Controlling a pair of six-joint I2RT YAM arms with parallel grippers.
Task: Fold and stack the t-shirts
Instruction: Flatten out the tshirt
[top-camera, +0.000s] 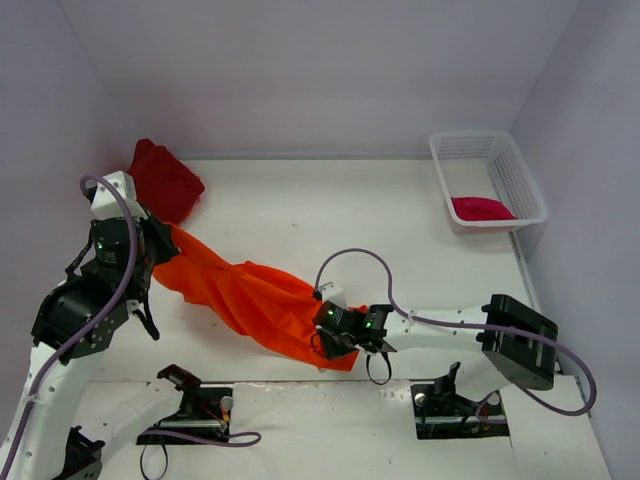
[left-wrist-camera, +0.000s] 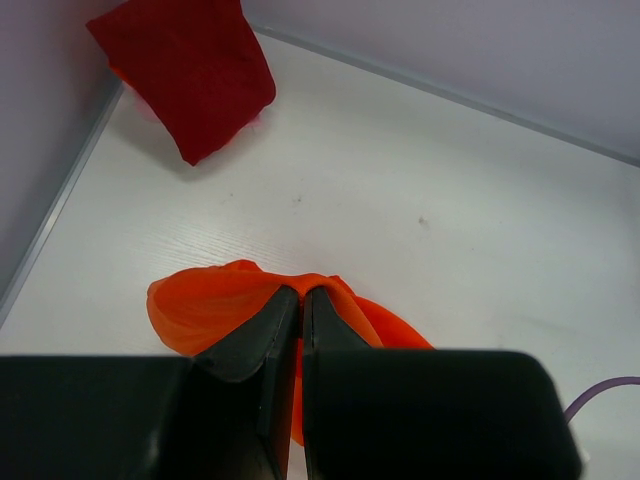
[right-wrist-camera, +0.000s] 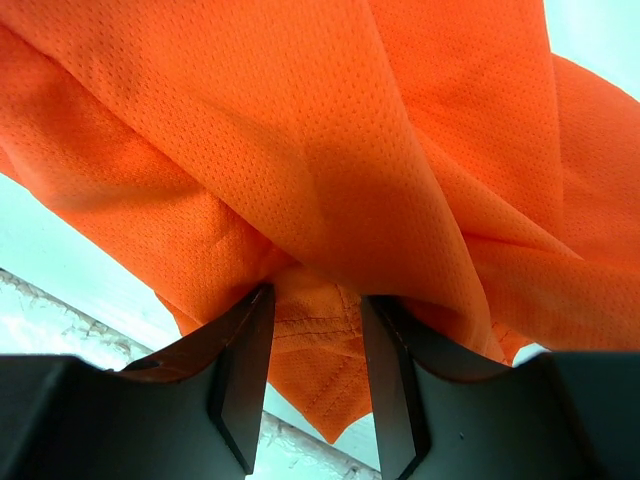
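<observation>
The bright orange t-shirt (top-camera: 250, 295) stretches in long folds across the table between my two grippers. My left gripper (top-camera: 163, 236) is shut on its far-left end; in the left wrist view the orange cloth (left-wrist-camera: 200, 300) is pinched between the fingertips of that gripper (left-wrist-camera: 302, 292). My right gripper (top-camera: 324, 343) is closing on the near-right corner. In the right wrist view a hemmed corner of the orange t-shirt (right-wrist-camera: 300, 130) fills the gap in the right gripper (right-wrist-camera: 315, 295). The dark red t-shirt (top-camera: 165, 180) (left-wrist-camera: 190, 70) lies folded at the far left. The crimson-pink t-shirt (top-camera: 482, 208) lies in the basket.
A white mesh basket (top-camera: 520, 170) stands at the far right by the wall. Walls close the table on the left, back and right. The arm bases and their cables sit along the near edge.
</observation>
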